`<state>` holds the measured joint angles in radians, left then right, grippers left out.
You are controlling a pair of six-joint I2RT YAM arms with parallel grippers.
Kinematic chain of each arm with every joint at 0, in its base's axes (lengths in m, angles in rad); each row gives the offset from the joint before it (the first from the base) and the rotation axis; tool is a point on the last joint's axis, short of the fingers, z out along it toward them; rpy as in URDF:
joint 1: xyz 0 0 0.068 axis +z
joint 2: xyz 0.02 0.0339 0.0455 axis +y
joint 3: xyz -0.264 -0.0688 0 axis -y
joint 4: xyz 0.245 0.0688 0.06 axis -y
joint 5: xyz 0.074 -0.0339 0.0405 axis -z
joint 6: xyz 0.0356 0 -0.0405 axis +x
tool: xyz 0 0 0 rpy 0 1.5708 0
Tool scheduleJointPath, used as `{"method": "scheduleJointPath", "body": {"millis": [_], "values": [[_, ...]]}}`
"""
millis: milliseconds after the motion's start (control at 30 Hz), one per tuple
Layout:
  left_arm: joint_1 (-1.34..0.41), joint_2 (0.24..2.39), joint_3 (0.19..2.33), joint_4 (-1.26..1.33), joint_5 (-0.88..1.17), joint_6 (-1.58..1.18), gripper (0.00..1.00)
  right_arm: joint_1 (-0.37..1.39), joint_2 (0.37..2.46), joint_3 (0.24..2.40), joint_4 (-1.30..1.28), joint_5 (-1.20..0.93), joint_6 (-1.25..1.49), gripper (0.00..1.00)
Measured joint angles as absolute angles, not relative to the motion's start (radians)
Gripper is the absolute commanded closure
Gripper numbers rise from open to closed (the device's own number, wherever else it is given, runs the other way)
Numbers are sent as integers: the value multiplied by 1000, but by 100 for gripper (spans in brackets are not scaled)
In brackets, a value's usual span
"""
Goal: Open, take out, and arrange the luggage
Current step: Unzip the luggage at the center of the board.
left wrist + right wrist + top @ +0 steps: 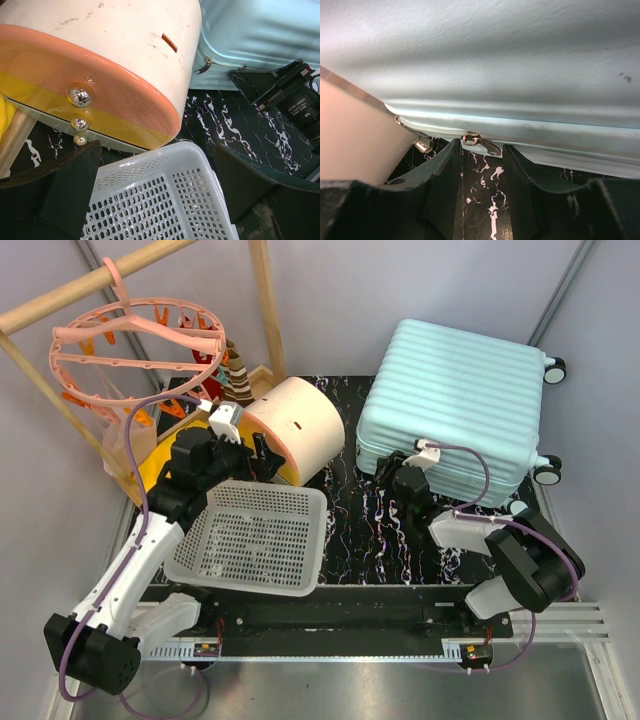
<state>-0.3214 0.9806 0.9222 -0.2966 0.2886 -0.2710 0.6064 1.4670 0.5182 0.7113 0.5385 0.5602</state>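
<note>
Looking down from above, you find the luggage (pixel 455 405) lying closed on its broad side at the far right of the black marbled tabletop (pixel 370 530), ribbed shell facing up and its black-and-white wheels (pixel 553 368) pointing off to the right. Your right gripper (pixel 390 468) sits low at the case's near-left corner, right against the zipper seam. In the right wrist view its two fingers (pixel 445 175) stand apart with a clear gap, and a metal zip pull (pixel 481 144) hangs just at the mouth of that gap, not pinched by either finger. The jaws are open and hold nothing. A second zip pull (pixel 422 144) shows further left along the same seam, close to the pale wall of the cream-and-orange drawer box (pixel 295 425), which stands just beside the luggage's left end. Your left gripper (pixel 235 455) hovers over the far rim of the white perforated basket (pixel 250 535) with its jaws spread wide and empty, facing the drawer box's orange front and its small round knobs (pixel 80 95). Behind all this, at the far left, a pink ring-shaped peg hanger (pixel 130 345) hangs from a wooden rack (pixel 265 300).
</note>
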Motion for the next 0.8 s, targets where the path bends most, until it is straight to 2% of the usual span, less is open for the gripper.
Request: {"method": "scheduleJointPath", "body": {"millis": [367,800], "values": [[-321,979,917,-292,291,-281,1,538,1499,558,692,423,582,59],[-321,968,907,-290,304,-287,1,538,1605,613,741,410,568,59]]}}
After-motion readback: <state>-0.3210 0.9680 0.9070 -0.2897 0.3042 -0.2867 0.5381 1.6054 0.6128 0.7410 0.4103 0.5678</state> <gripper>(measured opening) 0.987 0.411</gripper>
